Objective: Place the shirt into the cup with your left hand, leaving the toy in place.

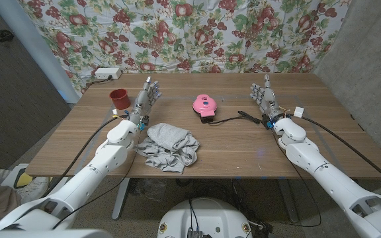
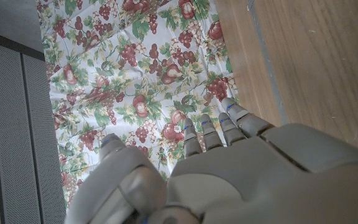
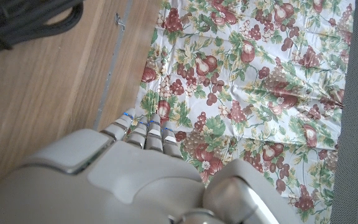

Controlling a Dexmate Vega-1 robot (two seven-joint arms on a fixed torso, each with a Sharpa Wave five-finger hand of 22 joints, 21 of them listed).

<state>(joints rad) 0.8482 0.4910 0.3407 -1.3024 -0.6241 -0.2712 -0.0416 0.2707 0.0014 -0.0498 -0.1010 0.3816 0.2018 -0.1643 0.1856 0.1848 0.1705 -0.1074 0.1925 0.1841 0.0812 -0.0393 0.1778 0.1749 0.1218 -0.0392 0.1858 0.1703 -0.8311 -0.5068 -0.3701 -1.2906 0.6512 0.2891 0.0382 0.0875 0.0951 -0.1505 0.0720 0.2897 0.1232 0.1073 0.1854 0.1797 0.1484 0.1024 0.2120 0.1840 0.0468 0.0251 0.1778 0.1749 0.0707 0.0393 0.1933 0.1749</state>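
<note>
A crumpled grey shirt (image 1: pixel 168 147) lies on the wooden table (image 1: pixel 230 149) near its front edge. A small red cup (image 1: pixel 118 99) stands upright at the far left. My left hand (image 1: pixel 147 98) is open, fingers stretched out and holding nothing; it sits between the cup and the shirt, just right of the cup and behind the shirt. The same left hand (image 2: pixel 229 174) fills the lower part of the left wrist view. A pink toy (image 1: pixel 203 105) rests at the table's middle. My right hand (image 1: pixel 264 96) is open and empty, right of the toy, also seen as right hand (image 3: pixel 135 174).
A black cable (image 1: pixel 240 118) runs from the toy toward my right wrist. A white power strip (image 1: pixel 106 73) lies at the far left corner. A floral cloth (image 1: pixel 177 33) hangs behind the table. A concrete wall (image 1: pixel 369 59) stands at right.
</note>
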